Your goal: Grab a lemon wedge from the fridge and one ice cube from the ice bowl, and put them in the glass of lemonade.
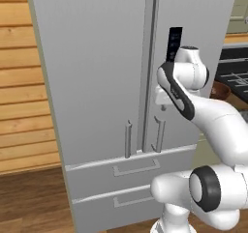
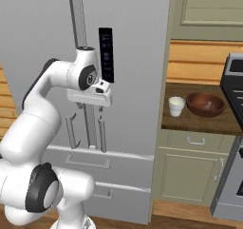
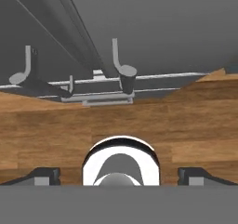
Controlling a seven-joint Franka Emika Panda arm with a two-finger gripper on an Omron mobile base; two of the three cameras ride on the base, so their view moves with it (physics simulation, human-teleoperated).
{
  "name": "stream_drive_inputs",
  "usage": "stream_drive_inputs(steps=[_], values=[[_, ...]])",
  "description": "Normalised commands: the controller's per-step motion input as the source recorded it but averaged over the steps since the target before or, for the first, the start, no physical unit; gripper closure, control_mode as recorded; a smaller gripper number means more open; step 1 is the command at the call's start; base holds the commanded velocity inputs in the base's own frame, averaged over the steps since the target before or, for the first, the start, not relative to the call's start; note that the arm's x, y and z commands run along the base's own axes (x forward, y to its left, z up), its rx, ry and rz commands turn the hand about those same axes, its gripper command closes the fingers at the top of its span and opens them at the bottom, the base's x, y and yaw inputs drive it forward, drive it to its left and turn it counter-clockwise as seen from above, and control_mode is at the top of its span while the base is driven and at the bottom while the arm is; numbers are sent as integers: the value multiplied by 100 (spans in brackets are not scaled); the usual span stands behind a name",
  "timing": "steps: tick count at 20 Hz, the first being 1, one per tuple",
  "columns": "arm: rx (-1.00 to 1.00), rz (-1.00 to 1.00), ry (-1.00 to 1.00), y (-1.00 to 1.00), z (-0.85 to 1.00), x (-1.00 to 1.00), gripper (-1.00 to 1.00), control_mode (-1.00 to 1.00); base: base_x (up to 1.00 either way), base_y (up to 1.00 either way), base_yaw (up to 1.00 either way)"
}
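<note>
A: Fridge (image 1: 97, 82) status?
B: Both doors shut, handles (image 1: 128, 139) untouched. Gripper (image 2: 90, 110) hangs right in front of the door seam, jaws spread wide, nothing in them.
A: Lemon wedge?
B: Can't see it, presumably inside the fridge. So nothing's done yet, by the look of it.
A: Rest of the stuff?
B: Cup (image 2: 176, 105) & bowl (image 2: 205, 104) sit side by side on the counter (image 2: 194, 121) right of the fridge. Left: open door, get wedge, get ice, drop both in cup.
A: Any labels?
B: Dark panel (image 2: 106, 54) on the door, marks too small to read.
</note>
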Motion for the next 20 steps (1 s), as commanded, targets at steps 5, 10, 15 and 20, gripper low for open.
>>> stream_drive_inputs(steps=[5, 10, 15, 20], values=[[-9, 1, -9, -8, -58, 0, -100, -100, 0, 0, 0], [3, 0, -9, 0, -48, 17, -100, -100, 0, 0, 0], [7, 0, 0, -4, -26, 22, -100, -100, 0, 0, 0], [2, 0, 7, -2, -23, 26, -100, -100, 0, 0, 0]])
